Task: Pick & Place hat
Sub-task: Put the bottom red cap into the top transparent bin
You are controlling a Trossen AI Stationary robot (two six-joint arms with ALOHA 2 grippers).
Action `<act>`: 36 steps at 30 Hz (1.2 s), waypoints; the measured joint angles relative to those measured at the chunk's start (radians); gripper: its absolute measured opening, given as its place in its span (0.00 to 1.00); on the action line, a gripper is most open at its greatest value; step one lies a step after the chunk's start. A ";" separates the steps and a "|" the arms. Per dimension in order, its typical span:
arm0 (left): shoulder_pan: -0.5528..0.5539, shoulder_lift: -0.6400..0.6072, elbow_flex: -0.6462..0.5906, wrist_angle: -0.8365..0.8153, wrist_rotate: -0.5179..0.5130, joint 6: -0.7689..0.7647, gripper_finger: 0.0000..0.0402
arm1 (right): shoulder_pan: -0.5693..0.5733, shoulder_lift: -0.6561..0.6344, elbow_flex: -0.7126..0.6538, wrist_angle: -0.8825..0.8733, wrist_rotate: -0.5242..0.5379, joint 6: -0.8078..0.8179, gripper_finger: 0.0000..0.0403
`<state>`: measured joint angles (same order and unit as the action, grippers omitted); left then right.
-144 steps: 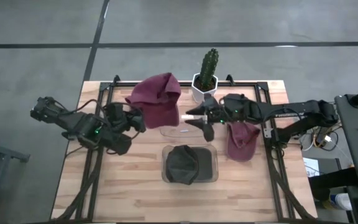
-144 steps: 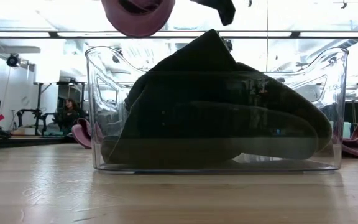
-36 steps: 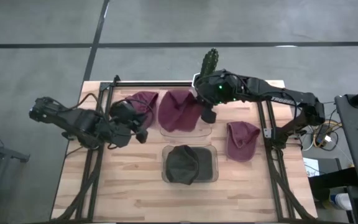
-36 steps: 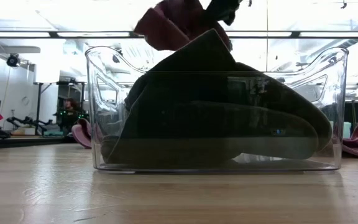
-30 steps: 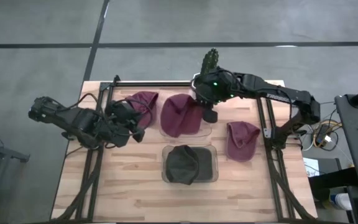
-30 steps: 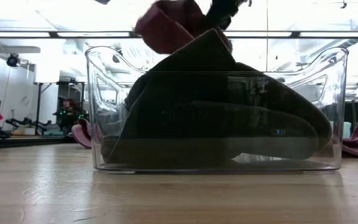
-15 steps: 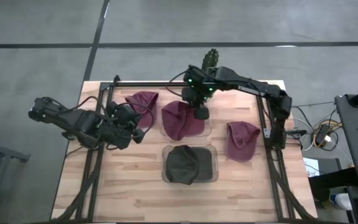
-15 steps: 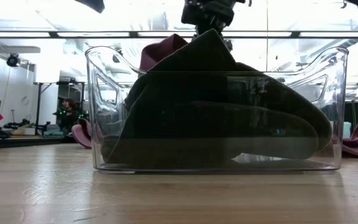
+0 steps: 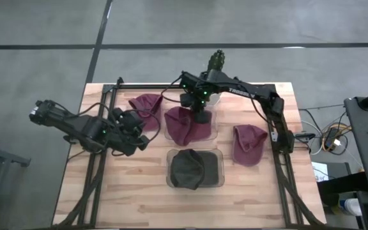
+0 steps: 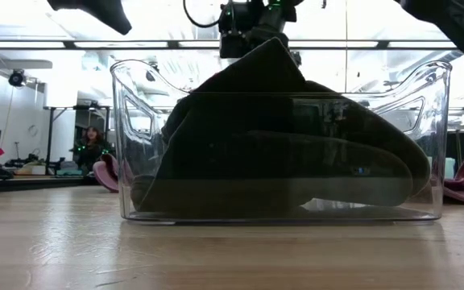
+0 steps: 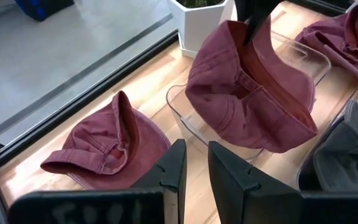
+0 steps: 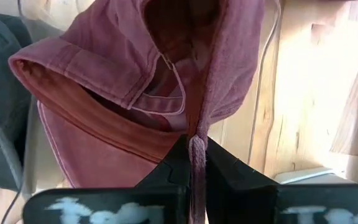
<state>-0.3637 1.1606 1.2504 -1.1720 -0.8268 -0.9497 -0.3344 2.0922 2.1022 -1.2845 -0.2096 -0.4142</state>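
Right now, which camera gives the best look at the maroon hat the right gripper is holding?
The left wrist view: the whole hat hangs over the clear bin. The right wrist view shows much of it up close, with the right gripper pinching its fabric, the high view shows it from above, and the low view hides it.

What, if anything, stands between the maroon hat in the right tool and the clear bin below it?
Nothing visible. The right tool is shut on the maroon hat, which hangs into the empty clear bin. The black hat fills a separate bin.

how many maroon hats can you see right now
3: one maroon hat held by the right tool over the far clear bin, one lying at the table's far left, one at the right. None seems hidden.
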 joint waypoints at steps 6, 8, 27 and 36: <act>0.000 0.000 -0.012 0.000 0.000 -0.005 0.15 | -0.001 0.000 -0.024 0.000 0.002 0.007 0.03; 0.000 0.000 -0.012 0.000 0.000 -0.005 0.15 | -0.004 0.000 -0.028 0.001 0.003 0.012 0.03; 0.000 0.000 -0.012 0.001 -0.001 -0.005 0.15 | -0.006 0.000 -0.059 0.033 0.002 -0.014 0.03; 0.000 0.000 -0.012 0.000 -0.012 0.006 0.15 | -0.006 -0.002 -0.088 -0.004 0.000 -0.028 0.11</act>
<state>-0.3634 1.1606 1.2381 -1.1716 -0.8384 -0.9435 -0.3408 2.0903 2.0143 -1.2884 -0.2100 -0.4419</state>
